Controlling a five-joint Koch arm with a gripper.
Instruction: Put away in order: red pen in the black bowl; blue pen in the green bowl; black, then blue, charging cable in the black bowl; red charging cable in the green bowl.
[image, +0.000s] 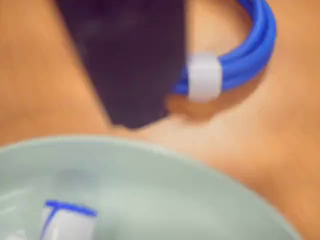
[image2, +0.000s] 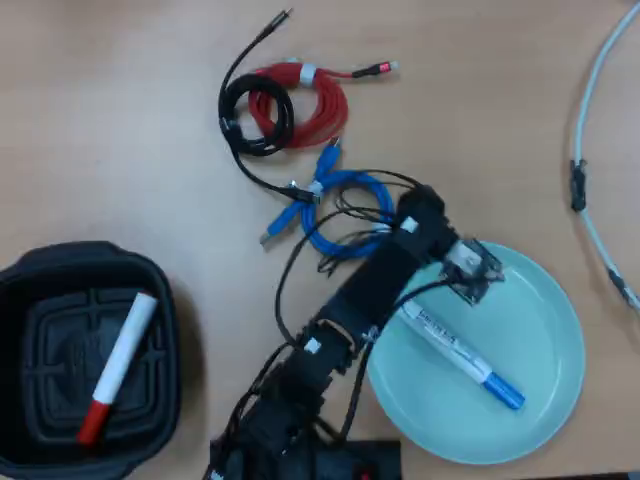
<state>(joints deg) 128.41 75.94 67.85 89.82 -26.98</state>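
The red pen (image2: 118, 368) lies inside the black bowl (image2: 30, 290) at the lower left of the overhead view. The blue pen (image2: 458, 352) lies in the green bowl (image2: 545, 390); the wrist view shows its blue end (image: 67, 210) and the green bowl's rim (image: 150, 155). The blue charging cable (image2: 345, 190) lies on the table beside that rim, its white tie (image: 203, 76) close to the dark jaw. My gripper (image2: 405, 218) hovers over the blue cable's near edge. Only one blurred dark jaw shows, so whether the gripper (image: 145, 115) is open or shut is unclear. The black cable (image2: 255, 115) and red charging cable (image2: 318, 105) lie coiled further up.
A long white cable (image2: 585, 150) curves down the right edge of the table. The arm's own black wires (image2: 300, 260) loop beside it above the bare wooden tabletop (image2: 120, 130).
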